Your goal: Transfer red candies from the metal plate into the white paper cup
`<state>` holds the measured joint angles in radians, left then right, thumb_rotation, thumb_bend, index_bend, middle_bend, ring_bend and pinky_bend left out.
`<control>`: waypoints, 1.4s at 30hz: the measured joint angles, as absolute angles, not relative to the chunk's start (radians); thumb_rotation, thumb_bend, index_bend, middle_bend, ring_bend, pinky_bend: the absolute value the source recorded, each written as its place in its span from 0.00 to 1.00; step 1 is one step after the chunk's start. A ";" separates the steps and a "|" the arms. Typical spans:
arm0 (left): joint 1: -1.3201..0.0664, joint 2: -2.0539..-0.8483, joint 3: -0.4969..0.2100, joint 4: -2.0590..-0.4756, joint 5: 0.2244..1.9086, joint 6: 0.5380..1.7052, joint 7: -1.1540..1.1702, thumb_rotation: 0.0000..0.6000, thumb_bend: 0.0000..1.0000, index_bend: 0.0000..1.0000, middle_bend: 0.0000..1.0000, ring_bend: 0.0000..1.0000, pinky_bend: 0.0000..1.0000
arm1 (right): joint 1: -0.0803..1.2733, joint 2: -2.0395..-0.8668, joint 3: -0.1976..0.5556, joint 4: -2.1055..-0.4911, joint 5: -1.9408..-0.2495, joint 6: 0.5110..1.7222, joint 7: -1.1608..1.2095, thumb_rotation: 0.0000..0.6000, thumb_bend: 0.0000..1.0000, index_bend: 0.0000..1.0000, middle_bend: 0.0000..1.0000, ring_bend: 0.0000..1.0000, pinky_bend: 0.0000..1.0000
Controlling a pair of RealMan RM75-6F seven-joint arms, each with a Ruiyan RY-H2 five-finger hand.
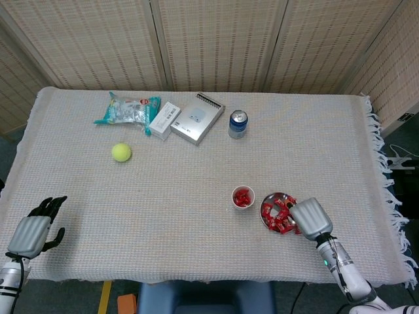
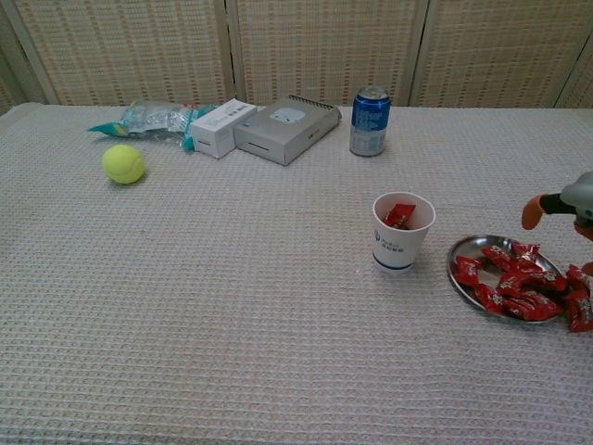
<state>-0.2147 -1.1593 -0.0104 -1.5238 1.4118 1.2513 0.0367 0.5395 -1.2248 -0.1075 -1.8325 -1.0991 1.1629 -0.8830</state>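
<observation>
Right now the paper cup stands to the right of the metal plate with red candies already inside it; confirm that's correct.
One detail is wrong: the paper cup stands to the left of the metal plate, not the right. The chest view shows this plainly, and the head view agrees. The rest holds: red candies already lie inside the cup.

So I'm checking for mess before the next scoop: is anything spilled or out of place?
Possibly: in the chest view one red candy lies at the metal plate's right rim, seemingly off it. The white paper cup stands upright.
</observation>
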 measured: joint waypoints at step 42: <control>-0.218 -1.160 -0.009 -1.523 1.413 1.249 0.040 1.00 0.47 0.00 0.10 0.08 0.25 | 0.458 -1.377 -0.061 -1.496 -1.143 1.065 -0.635 1.00 0.24 0.48 0.83 0.89 1.00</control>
<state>-0.2176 -1.1601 -0.0090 -1.5230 1.4132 1.2488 0.0396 0.4584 -1.3766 -0.0613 -1.4957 -1.1430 1.0647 -0.6348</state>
